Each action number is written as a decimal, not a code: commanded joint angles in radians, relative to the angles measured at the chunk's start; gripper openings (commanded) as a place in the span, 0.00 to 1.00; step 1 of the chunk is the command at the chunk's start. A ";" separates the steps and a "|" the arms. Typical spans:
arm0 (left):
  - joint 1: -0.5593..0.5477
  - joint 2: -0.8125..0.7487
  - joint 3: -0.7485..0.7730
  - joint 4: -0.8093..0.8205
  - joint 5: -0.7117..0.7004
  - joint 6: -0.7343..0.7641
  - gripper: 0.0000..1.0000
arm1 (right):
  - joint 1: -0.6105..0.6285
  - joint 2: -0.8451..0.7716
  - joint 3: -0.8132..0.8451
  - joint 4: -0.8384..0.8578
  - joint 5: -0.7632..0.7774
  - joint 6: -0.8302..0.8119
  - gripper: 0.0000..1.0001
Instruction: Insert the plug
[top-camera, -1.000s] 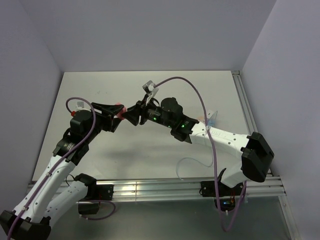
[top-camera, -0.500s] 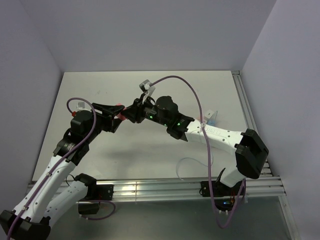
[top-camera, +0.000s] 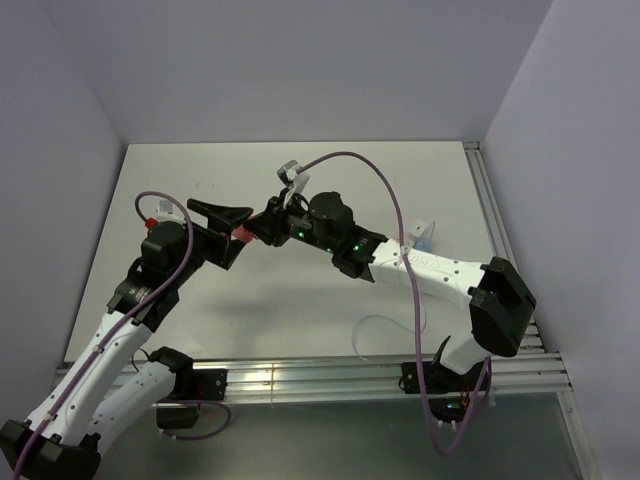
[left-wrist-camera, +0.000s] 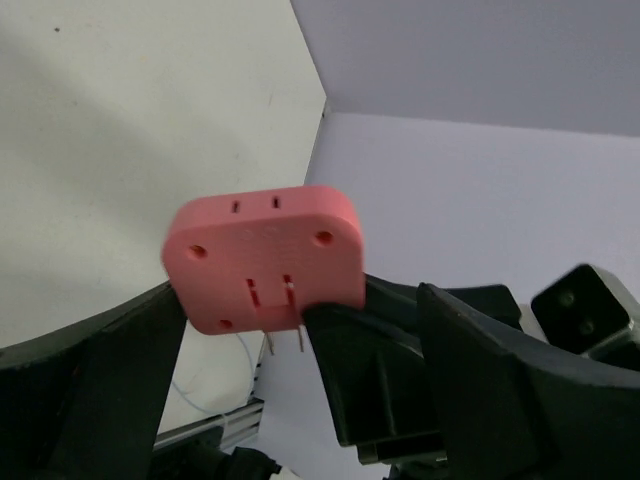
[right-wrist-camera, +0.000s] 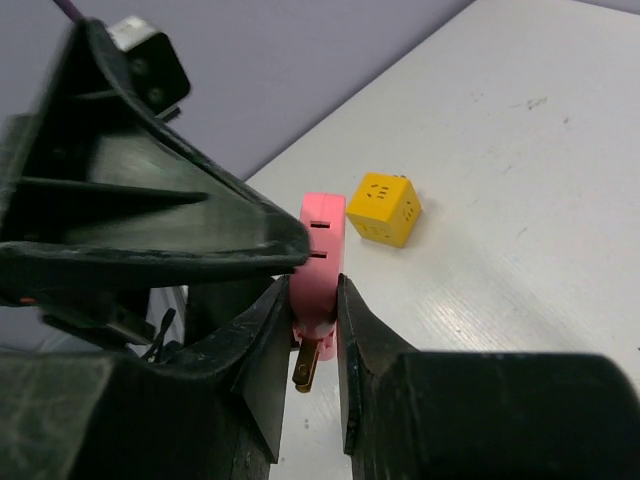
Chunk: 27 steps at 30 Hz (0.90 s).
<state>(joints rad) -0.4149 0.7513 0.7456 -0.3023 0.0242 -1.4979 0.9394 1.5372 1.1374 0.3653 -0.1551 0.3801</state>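
Top external view first: we see the two arms meeting over the middle of the surface (top-camera: 420, 180), the left gripper (top-camera: 243, 225) and the right gripper (top-camera: 262, 225) nose to nose, with a pink adapter (top-camera: 240, 233) between them. The plug (top-camera: 426, 236) is the pink adapter itself, held in the right gripper. We make out a thin white cable (top-camera: 385, 318) looping on the surface near the front rail. From the right wrist we see the right gripper (right-wrist-camera: 315, 300) clenched on the adapter (right-wrist-camera: 320, 250), one finger on each flat face, and a metal prong (right-wrist-camera: 305, 368) pointing down between the fingers. A yellow cube (right-wrist-camera: 383, 208) with slots sits on the surface behind it. From the left wrist we see the left gripper (left-wrist-camera: 300, 300) spread wide, its fingers standing either side of the adapter (left-wrist-camera: 260, 255). The left one is close against the adapter's edge, and the right one is clearly apart from it. The adapter's slotted face is turned toward this camera, slightly tilted.
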 joint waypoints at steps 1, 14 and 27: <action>-0.010 -0.033 -0.003 0.129 0.060 0.141 0.99 | 0.002 -0.048 -0.028 0.006 0.042 -0.013 0.00; -0.009 -0.177 -0.104 0.396 0.108 0.522 0.99 | -0.171 -0.291 -0.163 -0.127 -0.119 0.060 0.00; -0.010 -0.050 0.044 0.404 0.540 0.942 0.58 | -0.243 -0.420 -0.082 -0.333 -0.530 0.143 0.00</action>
<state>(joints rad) -0.4252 0.6922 0.7074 0.0818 0.3847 -0.7147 0.7074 1.1362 1.0172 0.0559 -0.5476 0.4740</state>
